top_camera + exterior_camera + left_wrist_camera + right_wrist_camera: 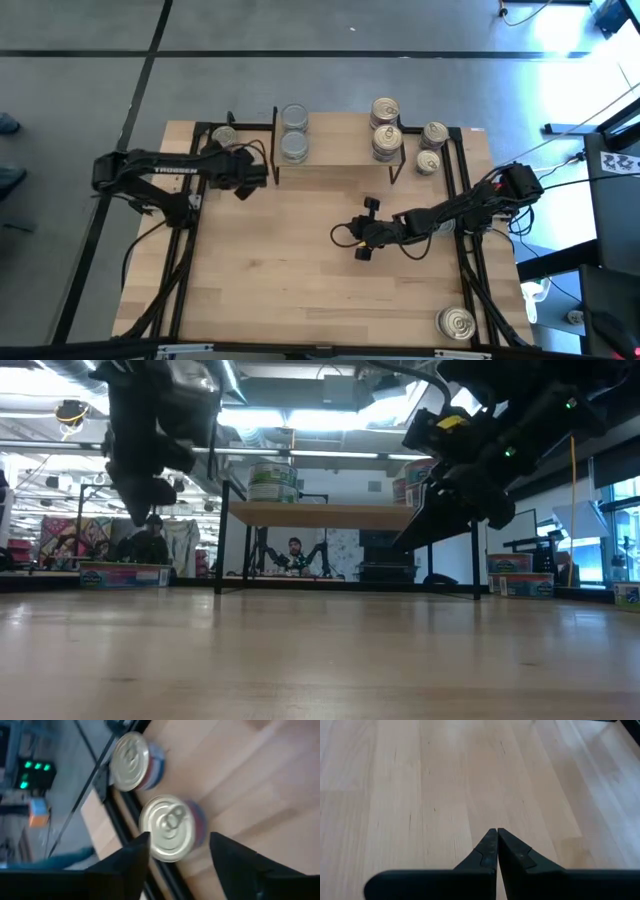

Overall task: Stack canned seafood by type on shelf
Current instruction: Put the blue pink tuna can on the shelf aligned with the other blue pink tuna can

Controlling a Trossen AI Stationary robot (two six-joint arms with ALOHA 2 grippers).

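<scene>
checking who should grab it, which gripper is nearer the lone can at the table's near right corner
Right. The right gripper hangs shut over mid-table, up and left of that can. The left gripper is at the far left, beside the shelf, near another can.

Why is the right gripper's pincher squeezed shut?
Why, the pictures don't say. But it is shut: the right gripper has its fingertips pressed together with nothing between them, hovering over bare table.

Robotics lab, exposed ducts [330, 385], workbenches
</scene>
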